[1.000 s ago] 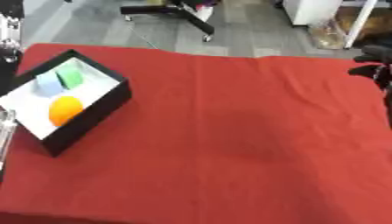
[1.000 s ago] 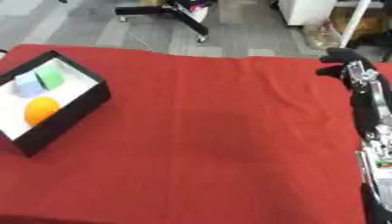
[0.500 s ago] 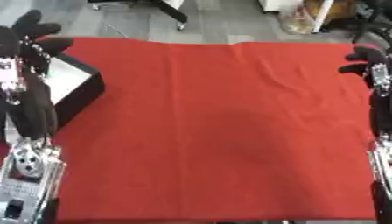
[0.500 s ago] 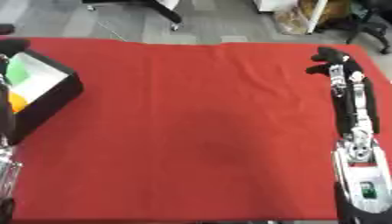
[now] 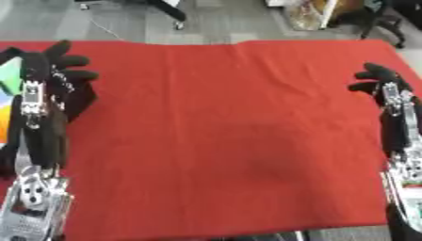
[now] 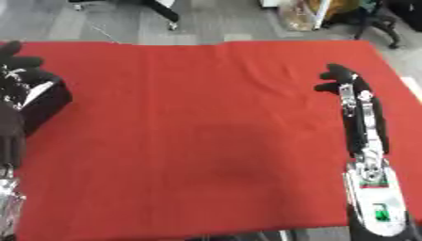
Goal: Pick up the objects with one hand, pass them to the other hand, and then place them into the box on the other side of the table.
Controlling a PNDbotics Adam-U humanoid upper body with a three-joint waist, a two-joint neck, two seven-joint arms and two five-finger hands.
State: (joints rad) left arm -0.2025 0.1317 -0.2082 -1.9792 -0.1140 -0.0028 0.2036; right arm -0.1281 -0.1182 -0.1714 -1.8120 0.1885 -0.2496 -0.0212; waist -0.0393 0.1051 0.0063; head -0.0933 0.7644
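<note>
A red cloth (image 5: 231, 127) is covering the whole table, creasing a little. Grey floor (image 5: 223, 21) is showing behind it, with an office chair base (image 6: 157, 9) sitting top left (black, on casters) and what's probably a clear bag (image 5: 309, 14) slumping top right.

head stereo pair, looking down, shared red table (image 5: 223, 132)

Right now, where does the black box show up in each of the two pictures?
Left eye view: the black box sits at the left edge, mostly hidden behind the left robot hand.
Right eye view: at the left edge, its dark corner shows.
Shared landmark: the red tablecloth.
</note>
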